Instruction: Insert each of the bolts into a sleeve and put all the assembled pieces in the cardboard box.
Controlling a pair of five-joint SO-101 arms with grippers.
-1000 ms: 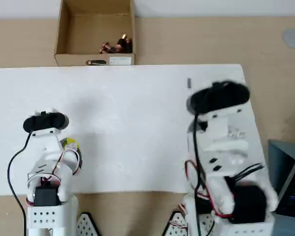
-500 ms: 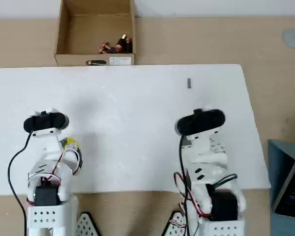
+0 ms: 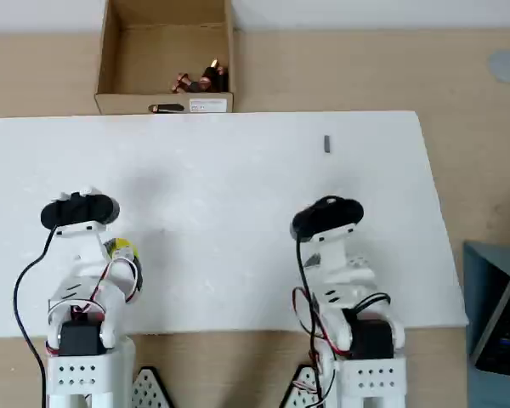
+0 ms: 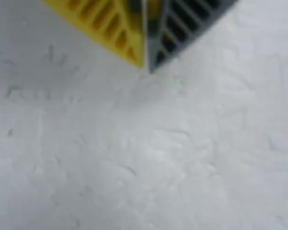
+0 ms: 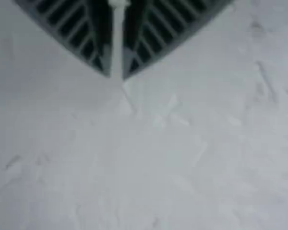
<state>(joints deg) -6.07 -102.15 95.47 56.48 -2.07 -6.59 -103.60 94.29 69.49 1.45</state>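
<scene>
Apparently both arms were parked. In the high view the left arm [image 3: 79, 255] sat folded at 7 o'clock on the white mat [image 3: 212, 221] and the right arm [image 3: 340, 272] at 5 o'clock, each drawn in over its own base. I take that as a rest pose rather than a reach.

The left gripper [image 4: 145, 66] hung just above bare mat, its yellow and grey fingers pressed tip to tip with nothing between them. The right gripper [image 5: 116, 75] was all but closed too. Only a thin slit of mat showed between its grey fingers, and it held nothing.

The cardboard box [image 3: 104, 59] stood off the mat at 11 o'clock on the table [image 3: 365, 68], well apart from both arms. A small heap of coppery assembled pieces [image 3: 201, 82] lay against its near wall, toward its 5 o'clock corner, probably where they came to rest after being dropped in.

One small dark piece [image 3: 326, 144] lay alone on the mat at 1 o'clock, straight ahead of the right arm and nearer to it than to the left. If it belongs to the task, the job looked nearly done but not quite.

That piece was too small to call a bolt or a sleeve. The heap was too tangled to count, and the box's near wall hid part of its floor. A laptop [image 3: 497, 314] at 4 o'clock was cut off by the edge.
</scene>
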